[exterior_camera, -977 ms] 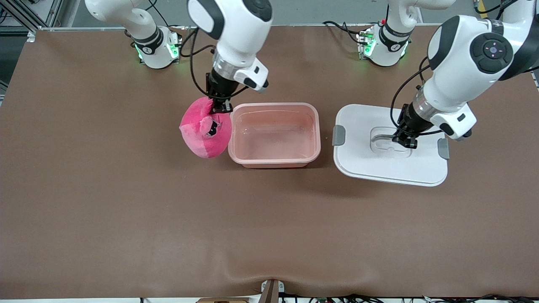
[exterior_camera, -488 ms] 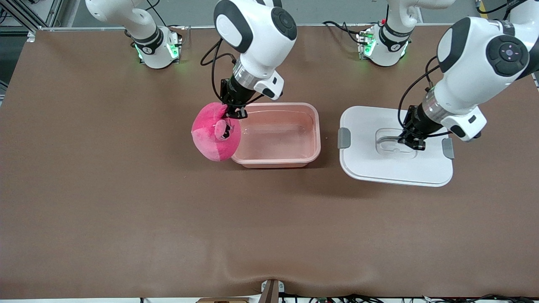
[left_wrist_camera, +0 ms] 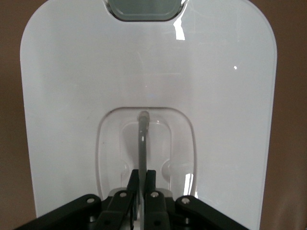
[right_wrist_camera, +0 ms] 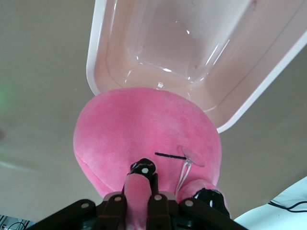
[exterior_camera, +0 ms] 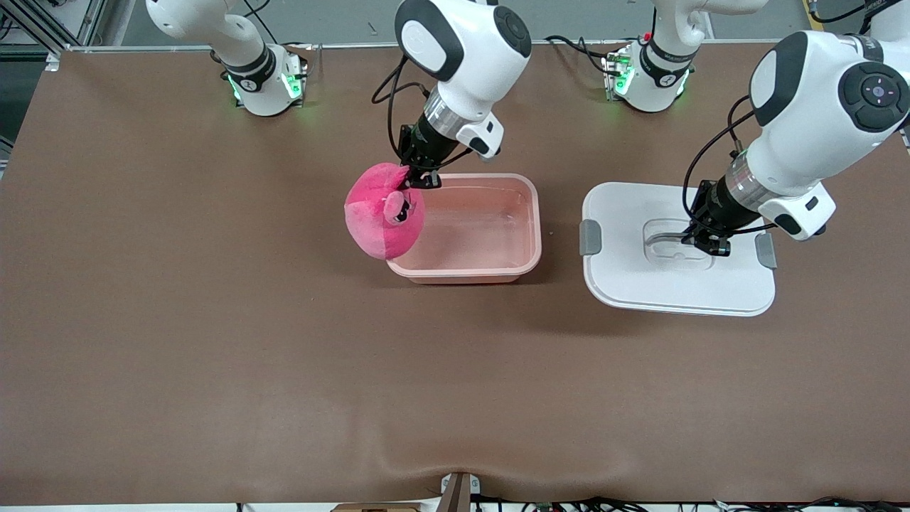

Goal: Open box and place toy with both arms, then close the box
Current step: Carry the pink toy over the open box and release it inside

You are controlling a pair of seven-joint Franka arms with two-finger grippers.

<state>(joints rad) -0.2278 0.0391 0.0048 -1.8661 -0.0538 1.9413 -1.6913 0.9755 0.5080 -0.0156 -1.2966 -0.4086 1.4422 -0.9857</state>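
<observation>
While the right pincer (exterior_camera: 419, 179) dangles a hot-pink plush toy (exterior_camera: 384, 212), the left pincer (exterior_camera: 704, 242) carries a flat white lid (exterior_camera: 675, 284).

Clamped on a plush nub, the right pincer hangs the toy over the open translucent pink plastic tub's (exterior_camera: 498, 267) end rim nearest the right arm. The left pincer is closed on the lid's grey centre handle (left_wrist_camera: 142, 139), lid above the brown tabletop (exterior_camera: 213, 341) beside the tub.
</observation>
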